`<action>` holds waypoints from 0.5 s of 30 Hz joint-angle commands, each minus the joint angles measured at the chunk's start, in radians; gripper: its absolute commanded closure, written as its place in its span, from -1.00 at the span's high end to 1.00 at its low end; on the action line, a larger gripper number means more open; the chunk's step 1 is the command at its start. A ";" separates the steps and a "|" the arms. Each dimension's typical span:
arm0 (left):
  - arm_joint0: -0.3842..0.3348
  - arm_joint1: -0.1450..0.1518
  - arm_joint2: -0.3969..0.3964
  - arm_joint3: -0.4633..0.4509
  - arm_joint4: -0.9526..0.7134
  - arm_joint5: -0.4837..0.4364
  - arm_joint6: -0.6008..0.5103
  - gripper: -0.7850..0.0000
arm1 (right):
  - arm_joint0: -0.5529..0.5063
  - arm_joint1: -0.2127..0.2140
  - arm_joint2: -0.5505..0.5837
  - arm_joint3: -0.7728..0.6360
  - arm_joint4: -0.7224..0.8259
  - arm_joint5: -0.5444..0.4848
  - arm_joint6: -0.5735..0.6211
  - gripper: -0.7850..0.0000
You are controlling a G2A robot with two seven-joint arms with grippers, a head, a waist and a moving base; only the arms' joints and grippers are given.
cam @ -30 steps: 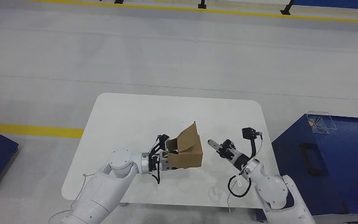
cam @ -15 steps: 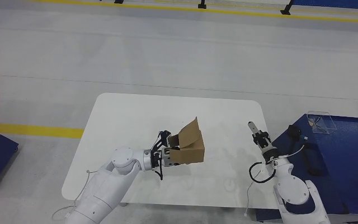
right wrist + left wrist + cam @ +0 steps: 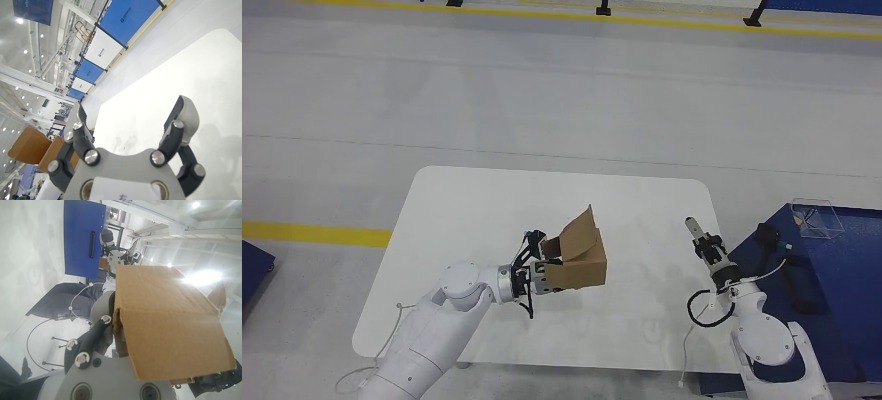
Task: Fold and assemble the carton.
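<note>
Brown carton (image 3: 578, 262), seemingly clamped by left tool (image 3: 541, 271)

This is looking like a large industrial hall, a factory floor or robot test hall rather than a home or an office. Ahead of the right gripper (image 3: 130, 111), past the far edge of the white table (image 3: 170, 75), a pale polished floor (image 3: 542, 90) is stretching away wide and bare, with yellow lines (image 3: 312, 234) running across it. Farther off beyond that gripper's fingertips, blue and white partition panels (image 3: 105, 47) on black feet are standing in a long row. High above the gripper, round ceiling lamps (image 3: 19, 20) are shining under a tall roof, and a large dark screen (image 3: 32, 9) is hanging overhead. Near the gripper, just off the table's edge, a blue cabinet (image 3: 822, 300) is standing on the floor.
</note>
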 commanded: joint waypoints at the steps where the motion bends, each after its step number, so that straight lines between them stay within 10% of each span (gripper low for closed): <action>1: 0.000 0.000 0.000 0.000 0.000 0.000 0.000 -1.00 | 0.000 0.000 0.000 0.000 0.000 0.000 0.000 1.00; 5: 0.019 0.001 0.008 -0.086 0.036 0.036 0.070 -1.00 | 0.000 0.000 0.000 0.000 0.000 0.000 0.000 1.00; 8: 0.086 0.006 0.007 -0.313 0.038 0.214 0.225 -1.00 | 0.000 0.000 0.000 0.000 0.000 0.000 0.000 1.00; 15: 0.251 -0.034 0.051 -0.700 -0.218 0.554 0.902 -1.00 | 0.000 0.000 0.000 0.000 0.000 0.000 0.000 1.00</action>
